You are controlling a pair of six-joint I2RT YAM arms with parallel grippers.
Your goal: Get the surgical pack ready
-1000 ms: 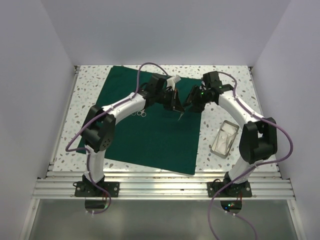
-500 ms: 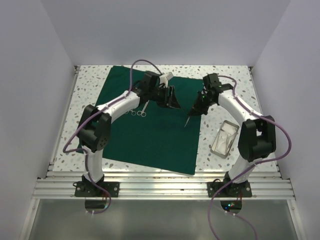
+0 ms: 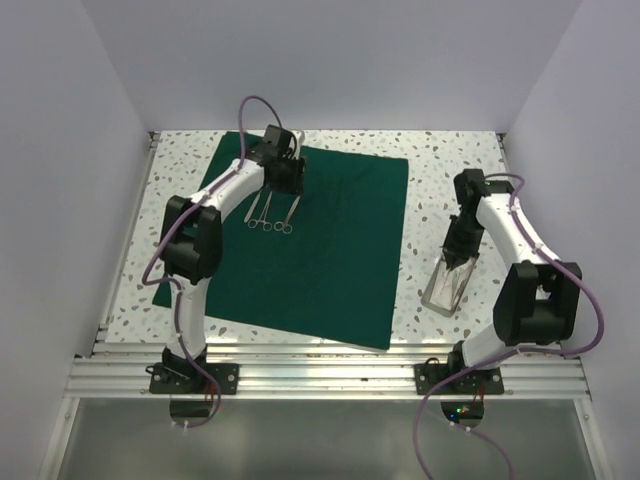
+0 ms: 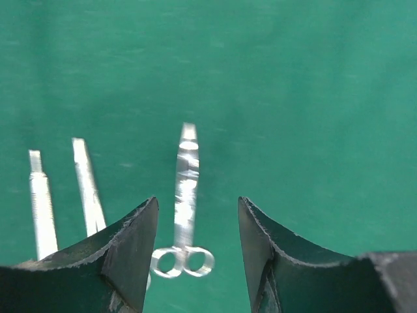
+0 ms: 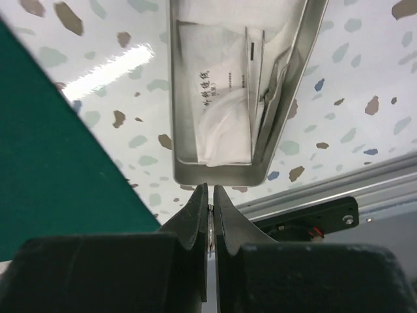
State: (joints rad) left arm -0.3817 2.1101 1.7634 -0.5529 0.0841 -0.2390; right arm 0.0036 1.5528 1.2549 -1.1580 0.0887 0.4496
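1. A second ago both arms met over the middle of the green cloth [image 3: 330,260]. They have since parted. The left arm [image 3: 225,195] has swung back to the far-left part of the cloth, and the right arm [image 3: 505,225] has gone off the cloth to the right side of the tabletop [image 3: 440,170].
2. Half a second ago the right jaws carried a thin pointed steel piece above the cloth's right edge. It now sits above the metal tray [image 3: 440,293].
3. Your left arm reaches forward with the elbow bent and the wrist pointing down over the cloth. The left jaws are spread wide and hold nothing.
4. In the left wrist view, the scissors [image 4: 186,189] lie flat on the cloth straight below the gap between the left jaws, with the finger rings toward the camera. Two more steel instruments [image 3: 256,212] lie just to their left, roughly parallel.
5. Your right arm is folded back toward its base, with the wrist over the tray's far end. The right jaws are pressed together on a thin sliver of steel, the tweezers [image 5: 210,225].
6. The tray rests on the bare tabletop, just beside the cloth's right edge. Inside it lies a white sachet [image 5: 221,98] with printed text, with other white folded pieces against it.
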